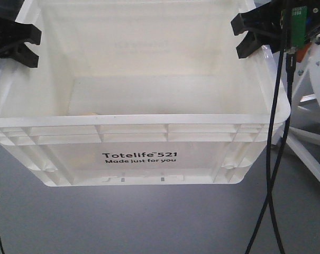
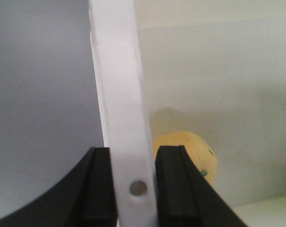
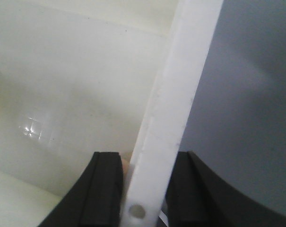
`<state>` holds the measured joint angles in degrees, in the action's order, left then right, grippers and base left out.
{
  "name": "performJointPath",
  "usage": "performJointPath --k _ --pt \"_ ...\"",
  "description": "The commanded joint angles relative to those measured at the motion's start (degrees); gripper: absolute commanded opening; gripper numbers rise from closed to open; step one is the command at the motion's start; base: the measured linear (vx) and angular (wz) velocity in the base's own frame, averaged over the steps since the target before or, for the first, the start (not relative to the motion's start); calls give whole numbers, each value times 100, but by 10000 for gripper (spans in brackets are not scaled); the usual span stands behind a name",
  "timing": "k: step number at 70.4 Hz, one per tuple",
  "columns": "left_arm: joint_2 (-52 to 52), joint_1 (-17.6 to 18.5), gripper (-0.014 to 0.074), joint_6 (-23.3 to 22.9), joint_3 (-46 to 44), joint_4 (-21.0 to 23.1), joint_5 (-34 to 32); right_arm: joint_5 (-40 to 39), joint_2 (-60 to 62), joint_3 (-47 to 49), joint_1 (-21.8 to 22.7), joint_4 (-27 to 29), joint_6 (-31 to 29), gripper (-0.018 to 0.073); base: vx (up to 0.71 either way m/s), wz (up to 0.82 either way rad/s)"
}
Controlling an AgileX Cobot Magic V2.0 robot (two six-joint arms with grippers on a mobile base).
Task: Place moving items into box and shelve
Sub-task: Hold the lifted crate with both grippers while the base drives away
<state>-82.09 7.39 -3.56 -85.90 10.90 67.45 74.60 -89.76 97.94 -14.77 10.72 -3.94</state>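
The white box, printed "Totelife 521", fills the front view and hangs above the grey surface. My left gripper is shut on its left rim and my right gripper on its right rim. In the left wrist view the black fingers of the left gripper clamp the white rim strip. A cream ball with a small green mark lies inside the box. In the right wrist view the right gripper pinches the rim. A sliver of something pinkish shows behind the inner finger.
Black cables hang down past the box's right corner. A white frame structure stands at the right. Grey surface lies below the box.
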Motion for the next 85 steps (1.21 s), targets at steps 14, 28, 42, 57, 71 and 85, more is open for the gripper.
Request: performJointPath --k 14,28,42,57,71,85 --pt "267 42 -17 35 -255 386 -642 -105 352 216 -27 523 -220 -12 -14 54" --pt "267 42 -17 35 -255 386 -642 -105 352 216 -27 523 -220 -12 -12 48" --pt "267 42 -17 35 -255 386 -642 -105 352 216 -27 523 -220 -12 -10 42" --pt "267 42 -17 35 -255 386 -642 -105 352 216 -27 523 -220 -12 -7 45" --pt "267 42 -17 35 -255 386 -642 -105 352 216 -27 523 -220 -12 -1 50" --pt "267 42 -17 35 -255 386 -642 -105 352 216 -27 523 -220 -12 5 54"
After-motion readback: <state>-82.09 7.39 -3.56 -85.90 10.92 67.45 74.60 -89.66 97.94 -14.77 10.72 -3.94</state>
